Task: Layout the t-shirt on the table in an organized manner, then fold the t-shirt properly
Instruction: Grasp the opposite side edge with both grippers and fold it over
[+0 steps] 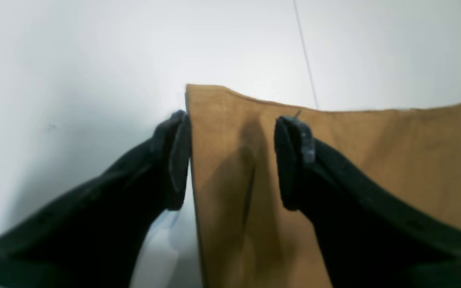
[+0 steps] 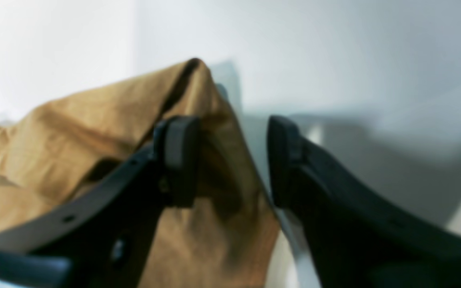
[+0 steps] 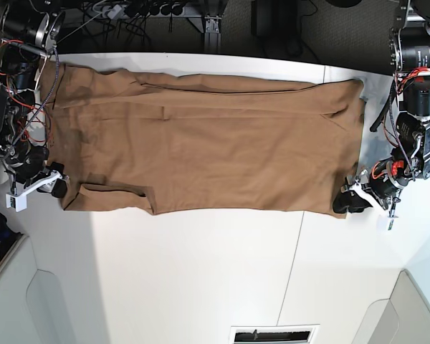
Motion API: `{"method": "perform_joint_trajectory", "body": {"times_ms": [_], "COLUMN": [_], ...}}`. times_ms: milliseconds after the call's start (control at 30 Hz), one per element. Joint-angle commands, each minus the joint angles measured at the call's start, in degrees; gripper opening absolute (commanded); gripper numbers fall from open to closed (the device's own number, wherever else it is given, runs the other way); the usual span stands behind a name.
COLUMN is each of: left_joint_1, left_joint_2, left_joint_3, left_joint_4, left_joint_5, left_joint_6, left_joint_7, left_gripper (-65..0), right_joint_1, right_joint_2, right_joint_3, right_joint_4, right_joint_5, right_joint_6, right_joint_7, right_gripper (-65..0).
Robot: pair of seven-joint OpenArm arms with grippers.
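Note:
The tan-brown t-shirt lies spread flat and lengthwise across the far half of the white table. My left gripper is at the shirt's near corner on the base view's right. In the left wrist view, the left gripper is open astride the shirt's straight edge, one finger on the bare table and the other over cloth. My right gripper is at the opposite near corner. In the right wrist view, the right gripper is open around a raised fold of the shirt.
A thin dark seam crosses the table. Cables and dark equipment crowd the far edge. A slotted vent sits at the near edge. Both arm bases stand at the table's ends.

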Motion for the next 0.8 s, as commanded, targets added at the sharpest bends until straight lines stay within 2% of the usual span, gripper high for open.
{"method": "perform_joint_trajectory", "body": {"times_ms": [0,167,233,300,333,467,533,600,767], "left_joint_1": [-1.1,-1.1,-1.1,-1.1,-1.1,-1.1,-1.1,-1.1,-0.9], "left_joint_2": [-0.5,-0.3,-0.3,-0.3,-0.3,-0.3,-0.5,-1.2,-3.7], "left_joint_3": [-0.1,-0.1,-0.1,-0.1,-0.1,-0.2,-0.2,-0.2,-0.2], "left_joint_4": [0.4,0.4,0.4,0.4,0.4,0.4,0.5,1.3,6.1], "left_joint_5": [-0.2,-0.4,-0.4,-0.7,-1.1,-1.2,-1.3,-2.1,-10.8], "left_joint_6": [-0.4,-0.4,-1.6,-1.6,-1.6,-1.6,-1.6,-1.6,-1.6], "left_joint_7": [0.3,0.3,0.3,0.3,0.3,0.3,0.3,0.9,9.3], "left_gripper": [-29.0,-29.1,-29.1,-29.8,-33.0,-56.4,-65.0,-65.0,-65.0], "right_joint_1": [1.2,1.2,1.2,1.2,1.2,1.2,1.2,1.2,0.0], "right_joint_2": [0.8,0.5,0.5,0.5,0.5,0.6,0.7,0.8,0.9], "right_joint_3": [-0.1,-0.2,-0.2,-0.2,-0.2,-0.2,-0.2,-0.2,-0.2], "right_joint_4": [0.4,0.4,0.4,0.4,0.4,0.4,0.5,1.0,6.2], "right_joint_5": [1.2,2.8,3.6,4.1,4.4,4.5,4.5,4.5,5.2], "right_joint_6": [1.2,2.1,2.5,3.1,3.1,3.1,3.1,3.1,3.5], "right_joint_7": [-0.5,-1.6,-1.6,-1.6,-1.7,-1.9,-1.9,-2.3,-6.9], "right_gripper": [-37.2,-37.2,-37.5,-40.6,-44.6,-64.1,-65.0,-65.0,-65.0]}}
